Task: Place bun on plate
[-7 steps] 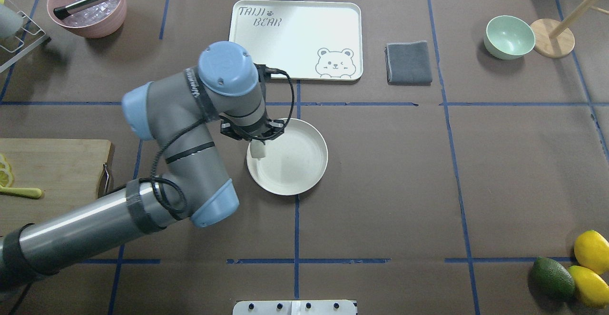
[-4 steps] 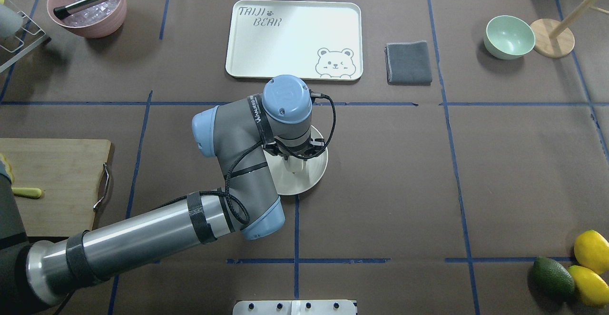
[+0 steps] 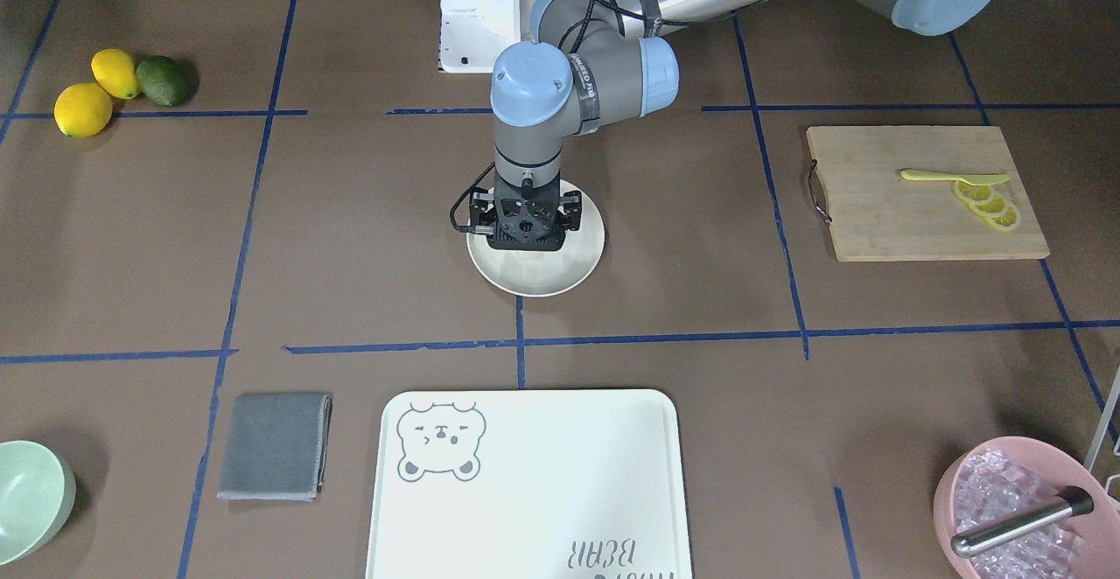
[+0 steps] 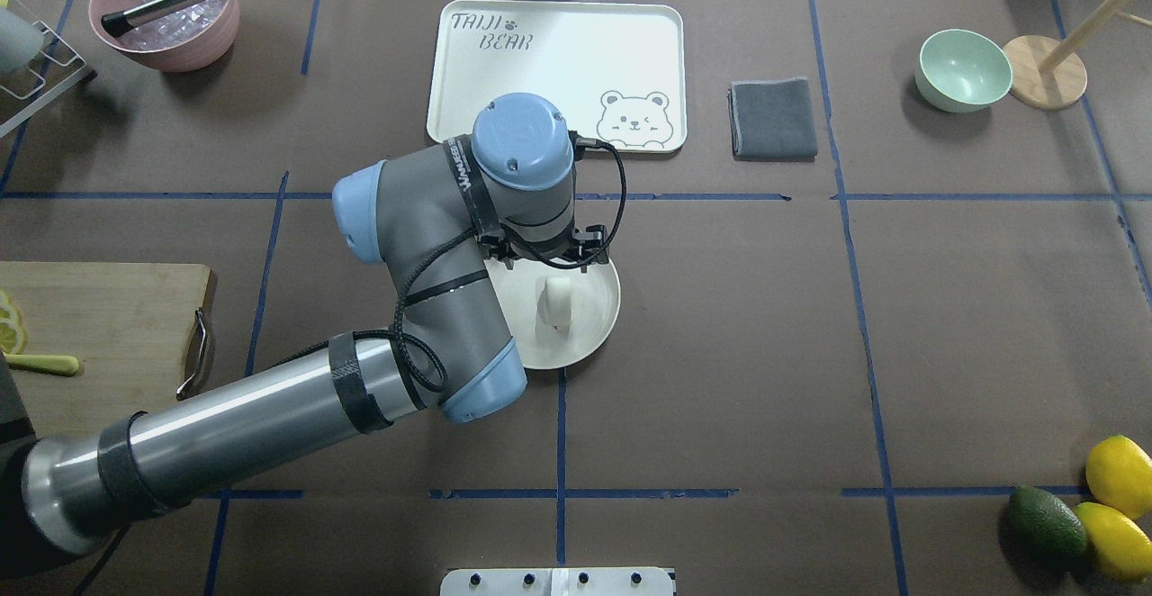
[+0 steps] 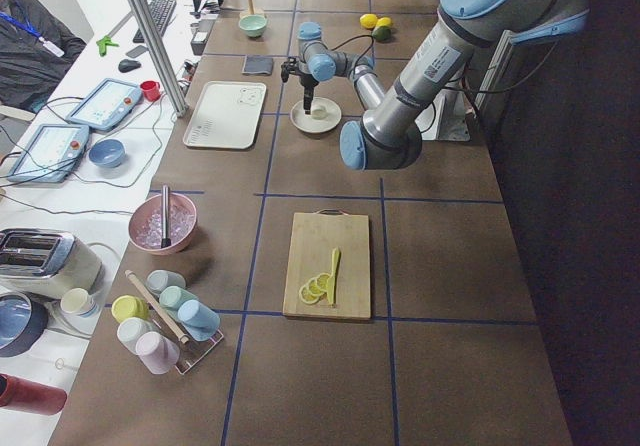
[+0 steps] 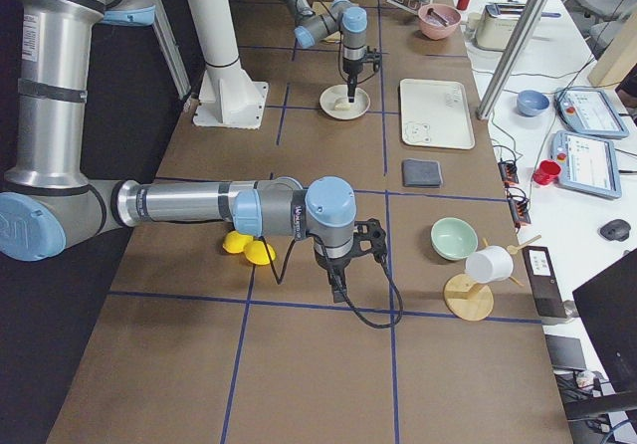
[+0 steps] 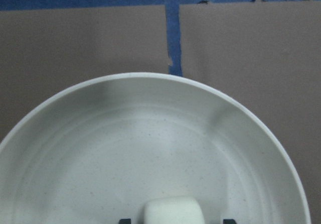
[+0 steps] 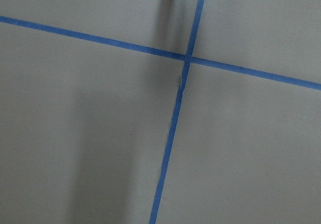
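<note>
step: tail end of the place, I judge; the bun looks set down and only the retreat is left
bun (image 4: 555, 301): off-white lump near the middle of the plate (image 4: 589, 330), apparently resting on the plate floor and well inside the rim
plate: round cream plate on the brown bench (image 4: 810, 353), on a blue tape line, with nothing else on it that I can see
left hand (image 3: 525, 231): points straight down over the plate, on the bear tray's side of the bun in the overhead view
left hand state: spread apart; in my wrist view the dark fingertips (image 7: 228, 221) stand clear on either side of the bun with a gap to each, so I am gripping nothing
right hand (image 6: 338, 283): far off near the lemons, low over the bench; my wrist view shows only bench and tape, so I cannot tell if it is spread or closed
progress: task looks nearly done, judging from how the bun lies
next move: lift straight up, jaws kept wide, until the fingers clear the top of the bun, then pull back toward my side
watch: any sideways drift while low could clip the bun and roll or tip it toward the rim
unsure: full contact of bun and plate is not plain from these angles
</note>
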`<state>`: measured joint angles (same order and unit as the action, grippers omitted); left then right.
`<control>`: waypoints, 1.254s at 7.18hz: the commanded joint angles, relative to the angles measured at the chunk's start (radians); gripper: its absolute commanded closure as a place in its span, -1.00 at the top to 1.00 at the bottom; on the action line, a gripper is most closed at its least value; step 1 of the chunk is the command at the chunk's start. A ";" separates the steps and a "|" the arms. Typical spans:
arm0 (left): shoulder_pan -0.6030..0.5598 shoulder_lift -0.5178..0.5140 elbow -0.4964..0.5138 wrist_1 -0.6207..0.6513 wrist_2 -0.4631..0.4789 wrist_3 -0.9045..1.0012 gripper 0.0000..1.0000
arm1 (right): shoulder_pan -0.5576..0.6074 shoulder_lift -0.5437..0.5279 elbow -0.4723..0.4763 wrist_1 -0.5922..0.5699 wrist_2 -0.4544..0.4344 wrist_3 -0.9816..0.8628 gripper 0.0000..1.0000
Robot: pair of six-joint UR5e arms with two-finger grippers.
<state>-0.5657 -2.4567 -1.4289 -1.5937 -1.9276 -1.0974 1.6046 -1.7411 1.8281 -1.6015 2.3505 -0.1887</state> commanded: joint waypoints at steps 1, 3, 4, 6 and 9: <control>-0.163 0.220 -0.230 0.081 -0.148 0.263 1.00 | 0.000 0.000 -0.001 0.000 0.000 0.000 1.00; -0.395 0.436 -0.327 0.081 -0.301 0.631 1.00 | 0.000 0.000 -0.001 0.000 0.000 0.000 1.00; -0.496 0.518 -0.324 0.081 -0.330 0.783 1.00 | 0.000 0.000 -0.001 0.000 0.000 0.000 1.00; -0.670 0.628 -0.300 0.089 -0.347 1.008 1.00 | 0.001 0.000 -0.003 -0.002 0.000 0.000 1.00; -0.813 0.797 -0.309 0.061 -0.432 1.012 1.00 | 0.000 0.000 -0.003 -0.002 0.001 0.000 1.00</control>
<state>-1.3417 -1.7243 -1.7280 -1.5212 -2.3428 -0.0924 1.6048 -1.7411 1.8255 -1.6030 2.3514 -0.1887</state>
